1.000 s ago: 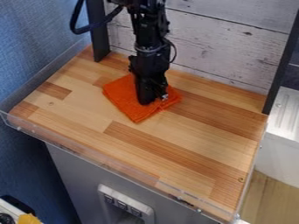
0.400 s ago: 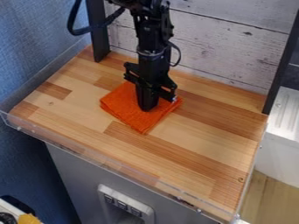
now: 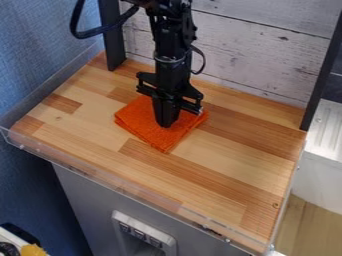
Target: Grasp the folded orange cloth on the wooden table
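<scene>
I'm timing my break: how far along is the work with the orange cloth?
Done: the cloth lies in layers on the counter. In hand: the pincer is down at it, its grip unclear. Left, probably: lifting the pincer clear of the cloth.

Slanted downward view over tabletop (image 3: 220, 165)

Black arm (image 3: 172, 50) drops near-vertical from above, wrist in line. Black hand (image 3: 164, 120) points down, low over the counter (image 3: 220, 175), nearer its back edge than its front. Black cable (image 3: 87, 35) loops out beside the arm.
</scene>
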You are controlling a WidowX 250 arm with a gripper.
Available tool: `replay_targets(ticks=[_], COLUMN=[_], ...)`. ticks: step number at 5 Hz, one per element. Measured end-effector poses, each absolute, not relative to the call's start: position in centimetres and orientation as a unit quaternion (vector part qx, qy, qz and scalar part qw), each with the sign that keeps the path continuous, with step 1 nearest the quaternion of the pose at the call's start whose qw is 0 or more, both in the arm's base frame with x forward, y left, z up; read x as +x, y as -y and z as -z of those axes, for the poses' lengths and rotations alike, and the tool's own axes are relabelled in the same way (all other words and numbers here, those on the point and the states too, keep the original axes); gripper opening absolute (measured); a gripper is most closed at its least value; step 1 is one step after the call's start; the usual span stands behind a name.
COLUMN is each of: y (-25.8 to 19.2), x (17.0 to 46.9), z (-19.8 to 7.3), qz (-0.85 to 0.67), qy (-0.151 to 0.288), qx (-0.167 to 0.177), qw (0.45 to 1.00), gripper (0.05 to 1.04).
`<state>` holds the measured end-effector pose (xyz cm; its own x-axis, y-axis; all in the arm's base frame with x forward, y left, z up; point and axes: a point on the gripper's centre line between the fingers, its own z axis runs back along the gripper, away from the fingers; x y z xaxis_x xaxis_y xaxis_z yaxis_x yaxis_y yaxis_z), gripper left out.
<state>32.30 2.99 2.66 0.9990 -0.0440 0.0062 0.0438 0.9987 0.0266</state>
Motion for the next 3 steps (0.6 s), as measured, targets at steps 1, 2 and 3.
replay_targets(ticks=[1,2,3], y=[-2.8,-2.6,-2.3], x=[32.2,31.6,32.0], z=[-3.1,-4.5,-6.4], qz=[0.005,-0.009,-0.020], qy=[0.009,0.000,-0.001], qx=[0.009,0.003,-0.001], qw=[1.000,1.000,1.000], gripper=[0.083,0.233,0.485])
